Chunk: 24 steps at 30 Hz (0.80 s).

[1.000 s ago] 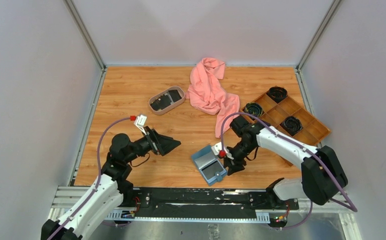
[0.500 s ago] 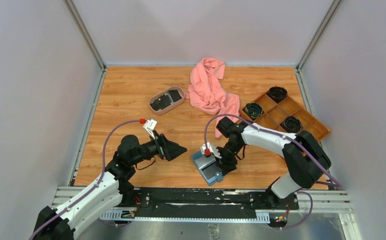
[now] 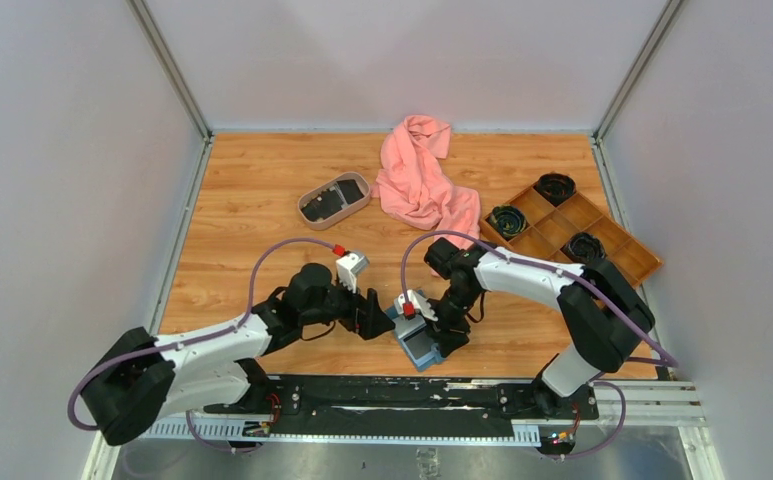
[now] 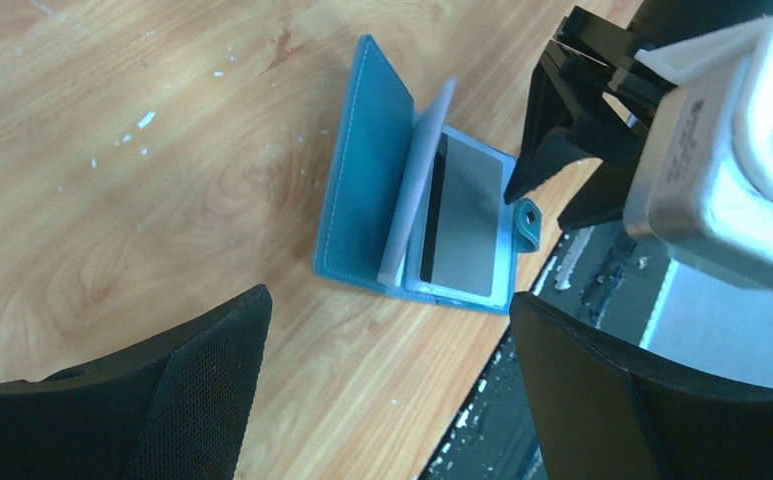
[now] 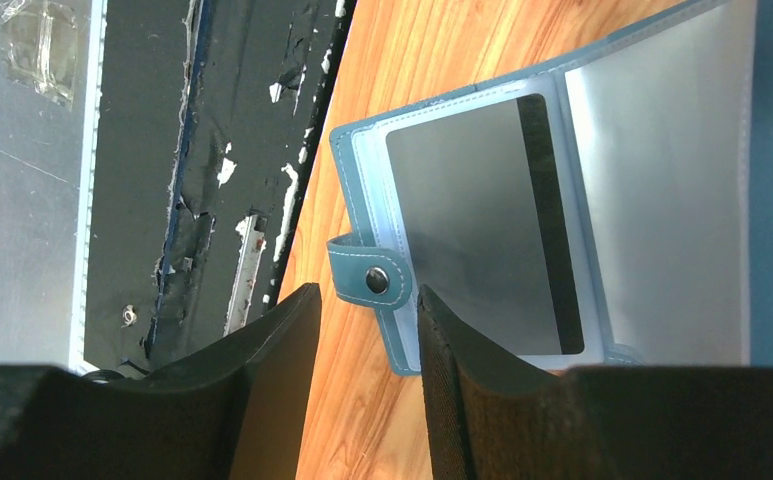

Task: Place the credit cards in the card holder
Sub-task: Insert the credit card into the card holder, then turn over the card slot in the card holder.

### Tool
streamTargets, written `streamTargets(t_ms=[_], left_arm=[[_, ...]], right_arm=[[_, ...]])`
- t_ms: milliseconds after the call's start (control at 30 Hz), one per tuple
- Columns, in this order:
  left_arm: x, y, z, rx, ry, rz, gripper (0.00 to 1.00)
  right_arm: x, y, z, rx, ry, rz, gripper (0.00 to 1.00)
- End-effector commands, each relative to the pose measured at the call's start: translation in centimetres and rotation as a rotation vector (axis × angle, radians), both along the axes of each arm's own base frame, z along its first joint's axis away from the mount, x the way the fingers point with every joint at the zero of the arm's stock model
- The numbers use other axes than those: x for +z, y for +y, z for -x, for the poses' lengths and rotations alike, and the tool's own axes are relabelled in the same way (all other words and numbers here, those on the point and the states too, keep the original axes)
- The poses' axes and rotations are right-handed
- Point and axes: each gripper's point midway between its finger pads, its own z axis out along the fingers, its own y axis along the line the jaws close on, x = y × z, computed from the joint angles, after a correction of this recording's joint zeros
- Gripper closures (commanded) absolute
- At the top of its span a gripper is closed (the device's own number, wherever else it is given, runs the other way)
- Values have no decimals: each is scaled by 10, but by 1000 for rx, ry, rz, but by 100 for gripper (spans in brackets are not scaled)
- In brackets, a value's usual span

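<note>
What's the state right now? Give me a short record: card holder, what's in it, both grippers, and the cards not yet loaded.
card holder: lying open, one inner leaf raised
in holder: grey card with black stripe, seated in a clear pocket
left gripper: open, empty, beside the holder
right gripper: open by a narrow gap, empty, aimed at the tab clasp, not gripping it
cards outside holder: black cards in the oval tray
</note>
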Motion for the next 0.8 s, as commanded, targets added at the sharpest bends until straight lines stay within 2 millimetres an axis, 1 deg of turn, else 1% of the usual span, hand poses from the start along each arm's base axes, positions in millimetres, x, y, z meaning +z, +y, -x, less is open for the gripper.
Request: streamTargets(t_ms=[0, 233, 300, 400, 500, 533, 567, 633, 667, 767], left_arm=[[0, -12, -14, -59, -106, -67, 7], [-14, -33, -11, -175, -49, -96, 17], [-22, -37, -9, -195, -24, -112, 19], [-29, -42, -10, -210, 1, -125, 27], [-34, -46, -12, -204, 31, -135, 40], [-36, -47, -13, -200, 42, -137, 47], [-37, -48, -14, -191, 51, -138, 55], [-39, -47, -15, -169, 73, -141, 77], [-40, -47, -16, -153, 84, -142, 84], [-41, -41, -19, -82, 104, -145, 95]], right_arm=[[8, 1, 7, 23, 17, -3, 56], [9, 0, 7, 28, 12, -7, 56], [10, 0, 7, 28, 5, -9, 56], [12, -1, 6, 29, -3, -13, 56], [13, -1, 5, 26, -14, -14, 56], [13, -2, 5, 26, -16, -14, 56], [14, -2, 4, 24, -21, -18, 56], [16, -2, 2, 18, -28, -24, 56], [17, -3, 2, 14, -30, -26, 56], [21, -5, -3, -2, -46, -37, 56]])
